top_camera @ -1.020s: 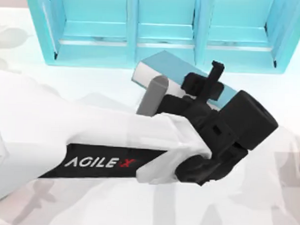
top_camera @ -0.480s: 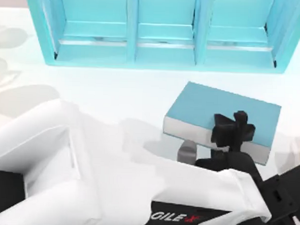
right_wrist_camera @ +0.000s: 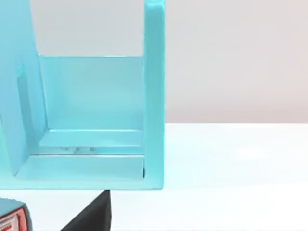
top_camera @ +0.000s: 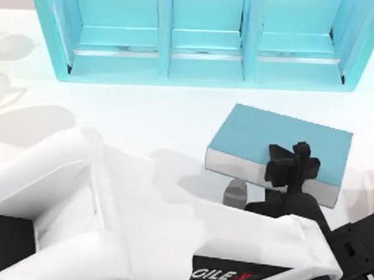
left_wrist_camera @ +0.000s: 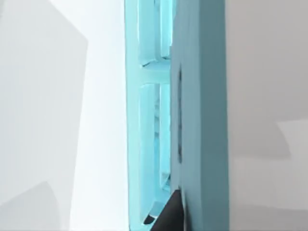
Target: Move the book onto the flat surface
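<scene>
Held above the table [top_camera: 144, 120] by the left gripper, the book [top_camera: 279, 140] is cover-up in front of the shelf [top_camera: 203, 39], toward the table's right side and well apart from the shelf's front edge. Its turquoise cover faces the top camera and its pale page edge runs along the near side.

The left gripper [top_camera: 292, 168] sits over the book's near edge, black fingers [top_camera: 300, 157] spread across the cover's rim and the page block. They look slightly parted, but they still hold the book. The left arm reaches in from the lower left across the table. In the left wrist view the book [left_wrist_camera: 202, 110] appears as a tall turquoise slab close to the lens, with the shelf [left_wrist_camera: 147, 96] beyond it.

The right wrist view looks toward the shelf's end compartment [right_wrist_camera: 91, 120] and the table [right_wrist_camera: 231, 154]; a corner of the book [right_wrist_camera: 12, 216] and a dark finger [right_wrist_camera: 91, 214] of the right gripper show low down, its opening unclear.

As a judgement: the book looks thick, stiff and fairly heavy for a two-finger hold, with a smooth cover that could slip. A pinch across its thickness near the middle of a long edge, cover to underside, seems safest. The task does not appear done yet, since the book is still held above the table.
</scene>
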Robot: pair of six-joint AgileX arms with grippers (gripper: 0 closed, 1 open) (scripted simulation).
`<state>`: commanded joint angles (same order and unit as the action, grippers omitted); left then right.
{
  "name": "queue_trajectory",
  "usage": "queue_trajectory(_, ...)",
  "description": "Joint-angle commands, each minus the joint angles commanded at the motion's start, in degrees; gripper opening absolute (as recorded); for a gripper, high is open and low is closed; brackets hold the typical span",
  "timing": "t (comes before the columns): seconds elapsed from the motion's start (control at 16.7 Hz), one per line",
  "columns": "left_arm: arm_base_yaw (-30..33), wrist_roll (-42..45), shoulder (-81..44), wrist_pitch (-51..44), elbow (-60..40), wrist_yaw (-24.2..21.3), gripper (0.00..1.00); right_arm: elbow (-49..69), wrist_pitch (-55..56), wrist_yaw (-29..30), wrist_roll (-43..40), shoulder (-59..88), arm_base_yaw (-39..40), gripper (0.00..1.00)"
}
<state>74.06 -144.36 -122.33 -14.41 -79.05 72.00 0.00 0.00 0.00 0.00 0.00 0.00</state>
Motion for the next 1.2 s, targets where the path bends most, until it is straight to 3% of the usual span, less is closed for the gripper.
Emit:
queue_trajectory(0.48, 0.4, -1.3, -0.2, -1.4, -0.2, 0.3, 0.0, 0.0, 0.0, 0.0, 0.0, 0.0, 0.0, 1.0)
queue_trajectory(1.08, 0.4, -1.2, -3.5, 4.2, 2.0, 0.2, 0.0, 0.0, 0.0, 0.0, 0.0, 0.0, 0.0, 1.0)
queue_trajectory(1.2, 0.4, -1.2, -3.5, 4.2, 2.0, 0.2, 0.15, 0.0, 0.0, 0.0, 0.0, 0.0, 0.0, 1.0)
